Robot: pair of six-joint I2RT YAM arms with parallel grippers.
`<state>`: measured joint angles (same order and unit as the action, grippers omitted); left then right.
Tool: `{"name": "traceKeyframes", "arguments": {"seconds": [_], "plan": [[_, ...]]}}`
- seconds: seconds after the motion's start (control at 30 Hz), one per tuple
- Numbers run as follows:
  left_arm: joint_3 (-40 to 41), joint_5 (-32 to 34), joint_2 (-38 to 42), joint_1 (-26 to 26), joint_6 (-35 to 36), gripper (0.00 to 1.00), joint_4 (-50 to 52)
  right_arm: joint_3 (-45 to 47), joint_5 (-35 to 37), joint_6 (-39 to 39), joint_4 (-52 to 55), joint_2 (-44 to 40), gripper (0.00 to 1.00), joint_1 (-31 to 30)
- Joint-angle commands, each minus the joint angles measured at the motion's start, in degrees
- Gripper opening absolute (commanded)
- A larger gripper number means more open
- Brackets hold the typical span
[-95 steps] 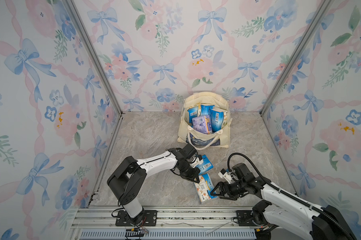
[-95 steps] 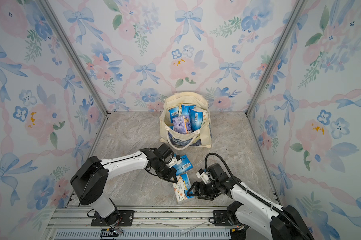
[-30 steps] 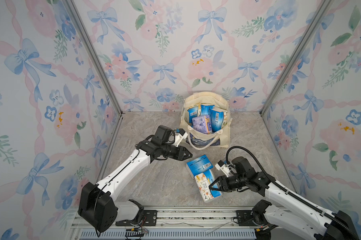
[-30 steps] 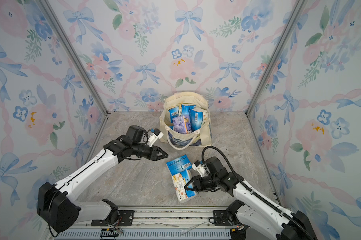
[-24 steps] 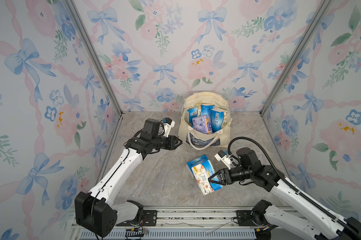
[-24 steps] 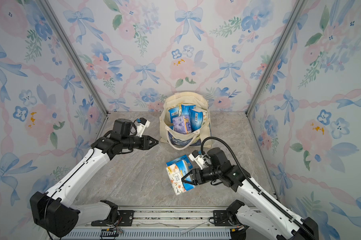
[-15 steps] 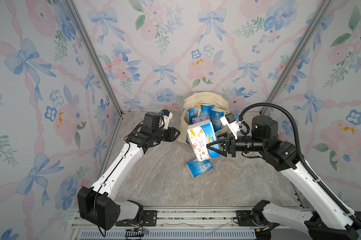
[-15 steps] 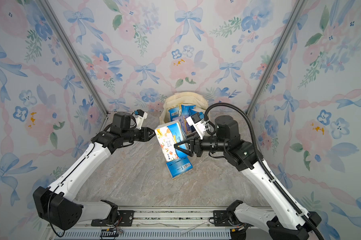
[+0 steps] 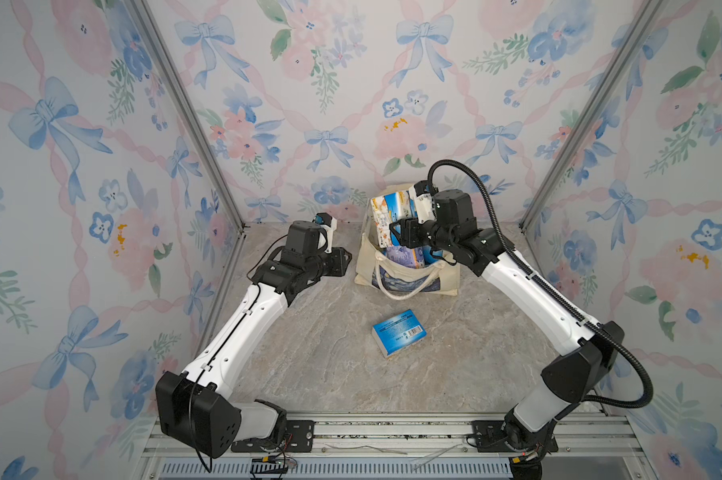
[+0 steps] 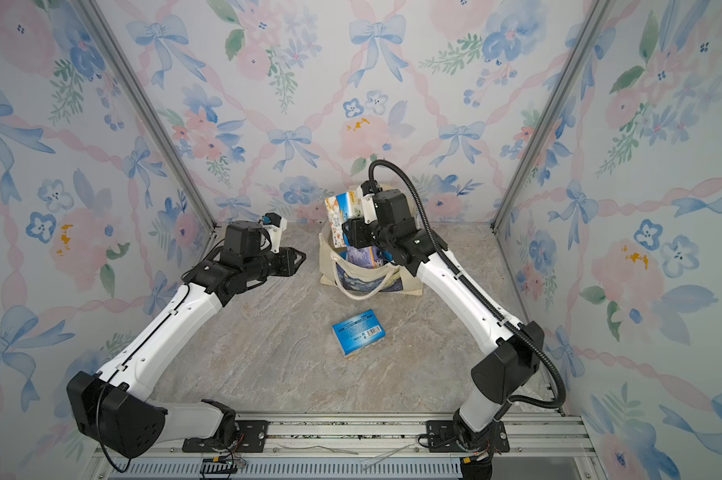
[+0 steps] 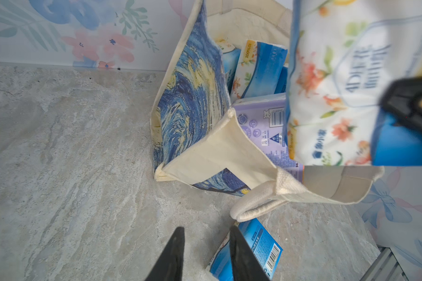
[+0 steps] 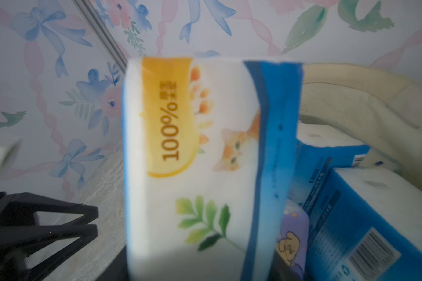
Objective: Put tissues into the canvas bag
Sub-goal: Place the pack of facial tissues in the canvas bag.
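The bag [image 9: 417,282] stands at the back of the table [image 9: 309,353] with packs [image 9: 405,255] in it. A loose pack [image 9: 399,332] lies before it, a raised pack [image 9: 386,216] over its opening.

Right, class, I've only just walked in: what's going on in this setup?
Tissue packs are going into a canvas bag. The right gripper holds a floral pack over the bag's open mouth, above packs already inside. The left gripper hovers empty beside the bag, jaws slightly apart. One blue pack lies on the table in front.
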<state>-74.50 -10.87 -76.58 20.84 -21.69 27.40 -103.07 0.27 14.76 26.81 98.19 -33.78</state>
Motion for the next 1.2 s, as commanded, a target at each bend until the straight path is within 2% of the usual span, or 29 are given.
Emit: {"name": "traceKeyframes", "arguments": {"seconds": [0.0, 0.07, 0.33, 0.67, 0.9, 1.17], "plan": [[0.2, 2.0, -1.0, -0.2, -0.1, 0.34, -0.7, -5.0, 8.1, 0.2, -1.0, 1.8, 0.58, -0.1], [0.4, 2.6, -1.3, -0.2, -0.1, 0.34, -0.7, -6.9, 11.0, 0.4, 0.5, 3.9, 0.56, -0.5], [0.4, 3.1, -2.9, -0.3, 0.3, 0.34, -0.7, -14.6, 14.1, 1.6, 5.4, 12.0, 0.59, -2.2], [0.9, 3.5, -3.7, -0.9, 1.0, 0.34, -0.6, -23.4, 13.6, 4.3, 12.4, 20.2, 0.59, -4.4], [0.8, 3.5, -4.6, -1.1, 1.1, 0.34, -0.9, -23.4, 13.6, 4.5, 15.0, 19.9, 0.6, -4.8], [-0.4, 3.0, -6.3, -1.1, 0.6, 0.34, -4.7, -17.7, 18.0, 4.0, 15.8, 14.8, 0.58, -4.4]]}}
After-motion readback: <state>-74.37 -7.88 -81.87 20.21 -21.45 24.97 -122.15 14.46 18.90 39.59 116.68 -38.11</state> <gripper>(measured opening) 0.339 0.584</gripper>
